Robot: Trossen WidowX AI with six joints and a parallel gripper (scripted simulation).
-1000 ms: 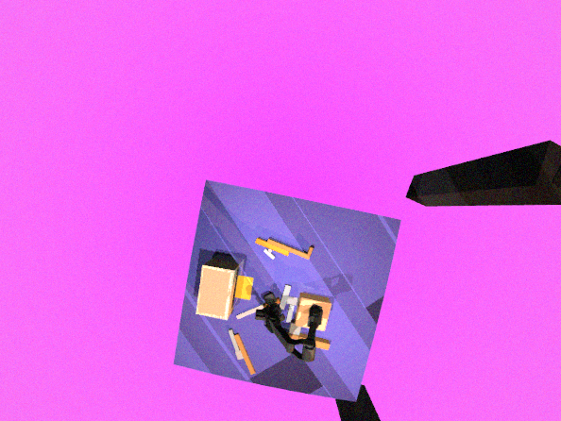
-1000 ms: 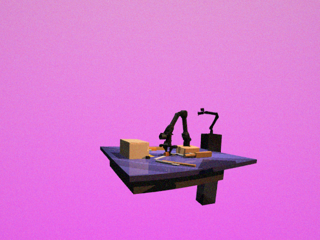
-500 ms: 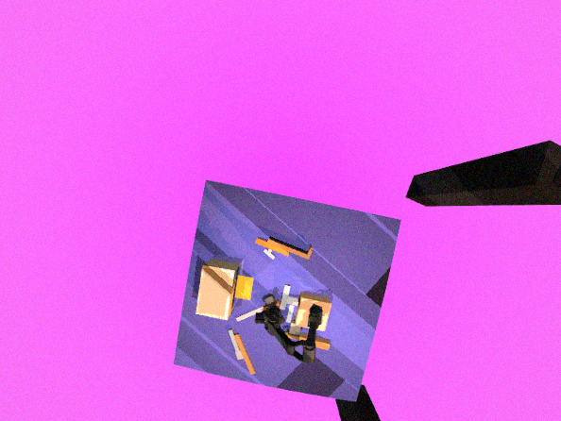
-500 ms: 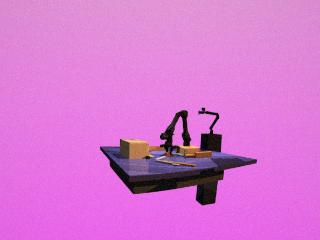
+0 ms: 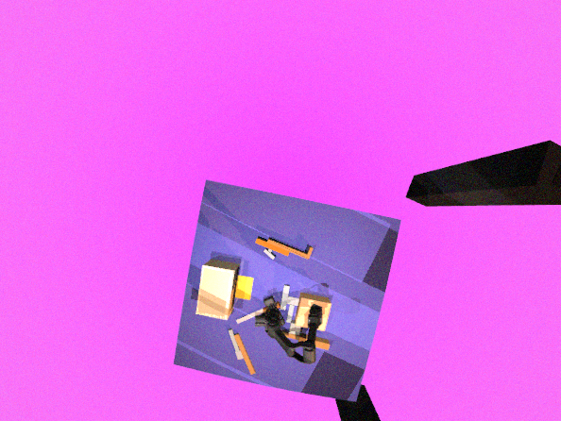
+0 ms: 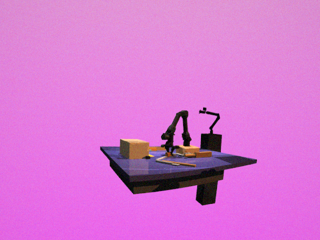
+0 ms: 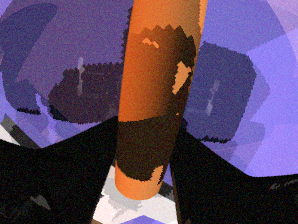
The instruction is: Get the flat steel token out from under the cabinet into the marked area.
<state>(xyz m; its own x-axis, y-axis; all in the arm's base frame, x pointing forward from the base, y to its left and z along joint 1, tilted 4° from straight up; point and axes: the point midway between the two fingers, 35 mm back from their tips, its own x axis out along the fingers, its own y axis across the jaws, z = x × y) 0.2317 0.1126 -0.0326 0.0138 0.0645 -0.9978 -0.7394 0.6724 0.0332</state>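
Observation:
The beige cabinet (image 5: 214,290) (image 6: 138,150) stands at the left of the table. The yellow marked area (image 5: 245,288) (image 6: 151,155) lies in front of it. My gripper (image 5: 274,311) (image 6: 168,152) (image 7: 145,127) is shut on the orange handle (image 7: 157,95) of a tool, low over the table and off to one side of the yellow area. A pale bar (image 5: 249,316) reaches from the handle towards the cabinet's near corner. I cannot tell whether it touches the table. I do not see the token. A small dark patch (image 6: 146,157) beside the cabinet is unclear.
A beige block (image 5: 307,309) (image 6: 187,149) stands by the arm's base, with pale pieces (image 5: 286,296) beside it and an orange block (image 5: 323,344) (image 6: 203,154) nearby. Orange bars (image 5: 280,247) lie beyond. A long orange bar (image 5: 245,354) and grey bar (image 5: 234,344) lie near the lower table edge.

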